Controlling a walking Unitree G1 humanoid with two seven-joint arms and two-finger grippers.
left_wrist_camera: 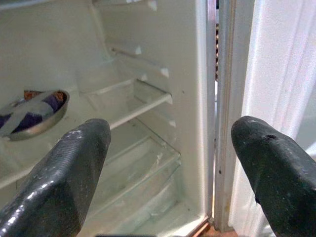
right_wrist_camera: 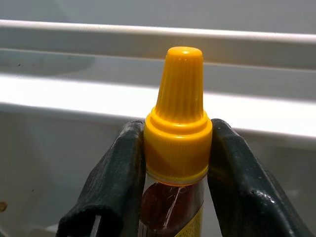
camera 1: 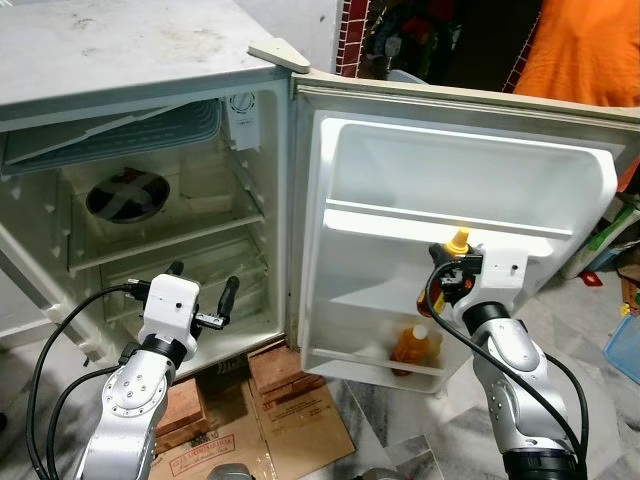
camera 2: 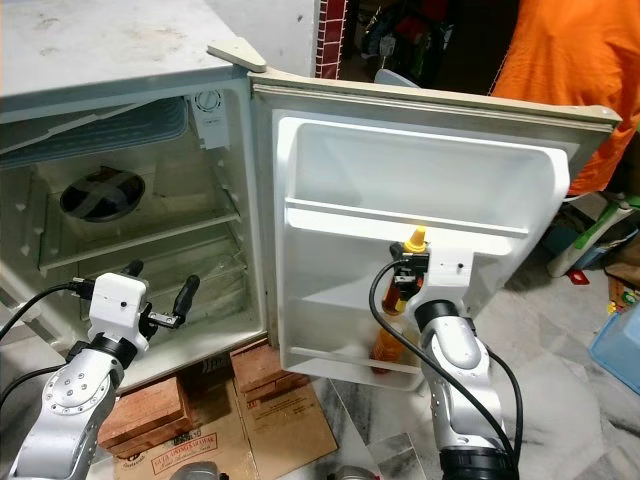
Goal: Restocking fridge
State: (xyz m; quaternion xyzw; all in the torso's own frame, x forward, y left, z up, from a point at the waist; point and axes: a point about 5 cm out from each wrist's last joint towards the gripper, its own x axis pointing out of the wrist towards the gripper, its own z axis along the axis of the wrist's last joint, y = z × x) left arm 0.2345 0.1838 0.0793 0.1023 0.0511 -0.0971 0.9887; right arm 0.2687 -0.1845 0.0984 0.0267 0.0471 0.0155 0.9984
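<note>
My right gripper point(right_wrist_camera: 177, 165) is shut on a sauce bottle point(right_wrist_camera: 177, 148) with a ribbed yellow cap point(camera 1: 458, 240) and dark red-brown contents. It holds the bottle upright just under the cap, close in front of the open fridge door point(camera 1: 450, 170) and below its middle rail. An orange bottle point(camera 1: 415, 348) stands in the door's bottom shelf. My left gripper point(camera 1: 203, 282) is open and holds nothing, at the mouth of the fridge's lower compartment point(left_wrist_camera: 148, 163).
A taped metal bowl point(camera 1: 128, 195) sits on the upper shelf inside the fridge. The fridge rests on red bricks point(camera 1: 285, 365), with cardboard point(camera 1: 290, 420) on the floor. An orange point(camera 1: 590, 50) cloth hangs behind the door. At far right is a blue bin point(camera 1: 625, 345).
</note>
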